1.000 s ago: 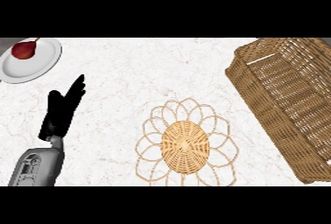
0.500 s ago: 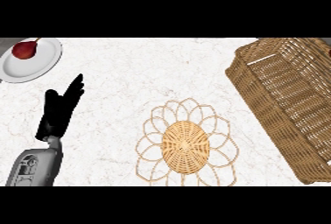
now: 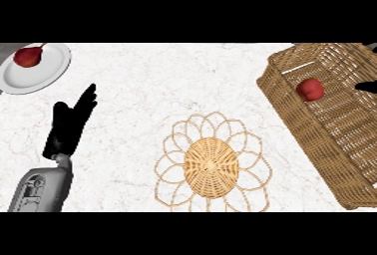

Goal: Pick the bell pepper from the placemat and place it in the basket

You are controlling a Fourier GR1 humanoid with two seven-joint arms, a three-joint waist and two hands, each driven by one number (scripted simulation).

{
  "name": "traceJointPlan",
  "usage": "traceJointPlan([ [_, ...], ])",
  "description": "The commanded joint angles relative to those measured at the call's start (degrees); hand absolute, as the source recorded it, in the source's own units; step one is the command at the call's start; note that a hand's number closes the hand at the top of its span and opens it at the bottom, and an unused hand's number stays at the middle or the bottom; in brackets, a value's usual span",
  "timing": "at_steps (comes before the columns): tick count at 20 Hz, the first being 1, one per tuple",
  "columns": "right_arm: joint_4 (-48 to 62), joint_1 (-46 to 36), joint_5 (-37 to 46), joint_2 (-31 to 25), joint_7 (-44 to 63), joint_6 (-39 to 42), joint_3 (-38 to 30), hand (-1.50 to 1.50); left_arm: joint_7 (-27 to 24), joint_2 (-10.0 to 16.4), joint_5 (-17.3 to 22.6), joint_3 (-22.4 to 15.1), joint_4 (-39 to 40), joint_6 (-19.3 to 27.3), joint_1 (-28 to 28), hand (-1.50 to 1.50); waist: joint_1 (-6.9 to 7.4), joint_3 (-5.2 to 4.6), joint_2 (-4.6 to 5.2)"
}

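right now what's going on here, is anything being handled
The red bell pepper lies inside the wicker basket, off the woven placemat. Only a bit of the right hand shows at the view's right edge, over the basket and apart from the pepper. The left hand rests open at the left. A plate with a red fruit sits at top left.

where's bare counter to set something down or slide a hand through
Widest bare counter lies between the plate and the basket, above the placemat. A narrower strip runs between the left hand and the placemat, whose top is bare too. The right side is crowded: basket, bell pepper, right hand.
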Motion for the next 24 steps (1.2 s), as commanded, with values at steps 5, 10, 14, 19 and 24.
traceJointPlan([
  [5, 4.5, -1.0, -4.4, 2.6, -5.1, -7.9, -6.2, -1.5, -0.1, -2.5, -2.0, -1.6, -0.3, 2.5, 0.4, 0.0, -0.01, 0.01, -0.03],
  [10, 2.2, 1.3, -6.8, 0.6, -5.6, -13.6, -12.3, -1.5, -3.7, -0.5, -0.6, 0.6, 2.6, 0.6, 1.7, 0.0, -0.64, -0.02, -0.11],
  [14, 8.2, -0.2, -8.6, -2.5, -4.4, -15.9, -16.9, -1.5, -2.4, -1.4, -2.6, -1.1, 1.5, 1.9, 1.1, 0.0, -0.38, -0.01, -0.02],
  [19, 14.8, 2.5, -15.2, -12.9, -4.2, -7.7, -25.4, -1.5, -0.1, 0.8, 0.1, 1.3, -0.3, -0.2, -0.5, 0.0, -1.0, 0.02, -0.15],
  [24, 29.1, 5.3, -17.3, -23.4, -15.8, -2.1, -29.3, -1.5, -2.0, 0.0, -0.2, 0.9, 0.0, 0.0, 2.1, 0.0, 0.02, 0.09, 0.2],
])
